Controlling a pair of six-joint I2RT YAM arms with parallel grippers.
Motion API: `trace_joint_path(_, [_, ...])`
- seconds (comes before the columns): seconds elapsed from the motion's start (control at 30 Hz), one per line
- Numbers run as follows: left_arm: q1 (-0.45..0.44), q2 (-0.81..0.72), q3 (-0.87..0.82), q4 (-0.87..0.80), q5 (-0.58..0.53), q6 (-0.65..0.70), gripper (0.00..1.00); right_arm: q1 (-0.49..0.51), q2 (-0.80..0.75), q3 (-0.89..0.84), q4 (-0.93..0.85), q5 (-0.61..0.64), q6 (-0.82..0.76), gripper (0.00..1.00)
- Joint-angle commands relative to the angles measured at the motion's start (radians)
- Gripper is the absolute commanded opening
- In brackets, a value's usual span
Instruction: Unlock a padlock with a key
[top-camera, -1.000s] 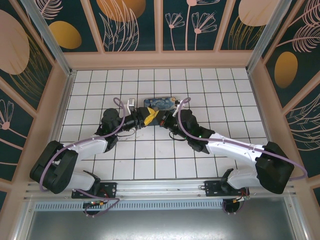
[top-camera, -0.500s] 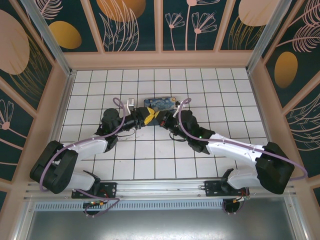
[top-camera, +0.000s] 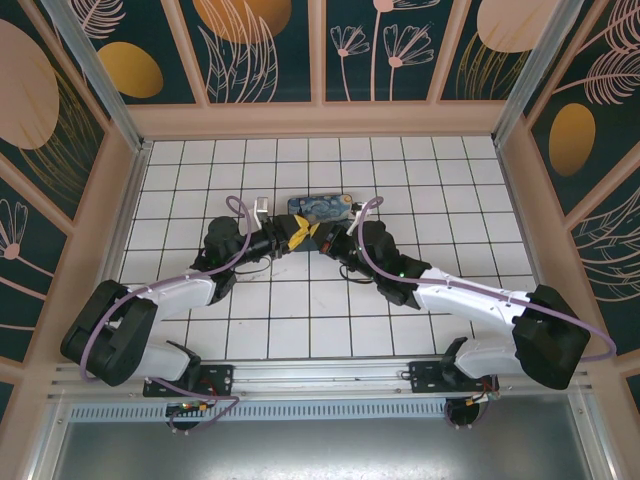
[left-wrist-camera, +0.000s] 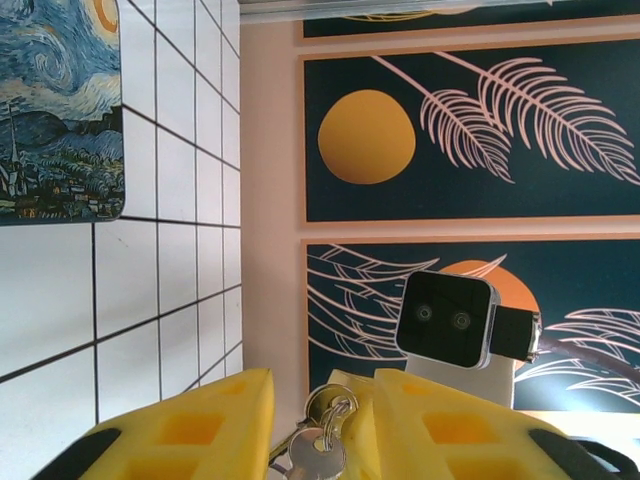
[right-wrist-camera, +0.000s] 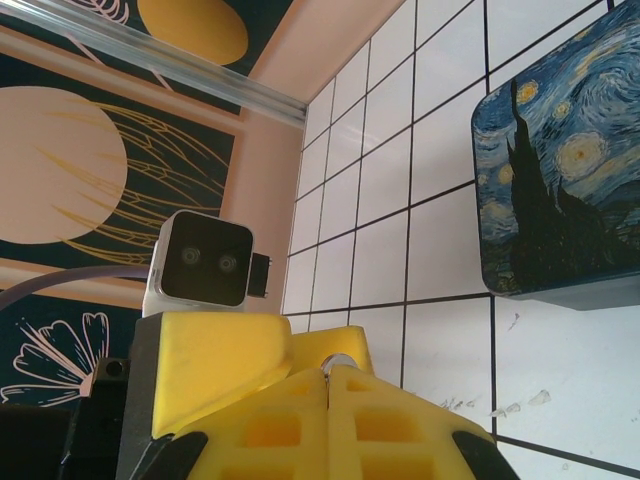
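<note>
- The small silvery metal key (left-wrist-camera: 320, 455) on its wire ring stands in the gap between the left claw's (left-wrist-camera: 322, 400) yellow ribbed fingers (left-wrist-camera: 190, 425), at the middle of the white tiled table (top-camera: 300, 310)
- Those fingers are a little apart with the key and ring between them; I cannot tell whether they pinch it
- The right claw (right-wrist-camera: 328, 372) has its yellow fingers (right-wrist-camera: 270, 420) pressed together, seam to seam, with a small silvery round piece at their tip
- From above, the left claw (top-camera: 300, 234) and right claw (top-camera: 326, 240) meet tip to tip, left one on the left
- The flat rectangular box painted with a starry night (top-camera: 320, 205) lies just beyond them on the far side, apart from both claws
</note>
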Motion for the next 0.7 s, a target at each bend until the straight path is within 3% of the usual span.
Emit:
trace_joint_path(0.0, [-0.004,0.006,0.005,0.013,-0.003,0.024,0.3,0.004,-0.023,-0.009,-0.001,-0.009,-0.011,0.0])
trace_joint_path(0.67, [-0.004,0.002,0.006,0.002,-0.007,0.029,0.04,0.004,-0.028,-0.013,0.002,-0.006,-0.01,0.0])
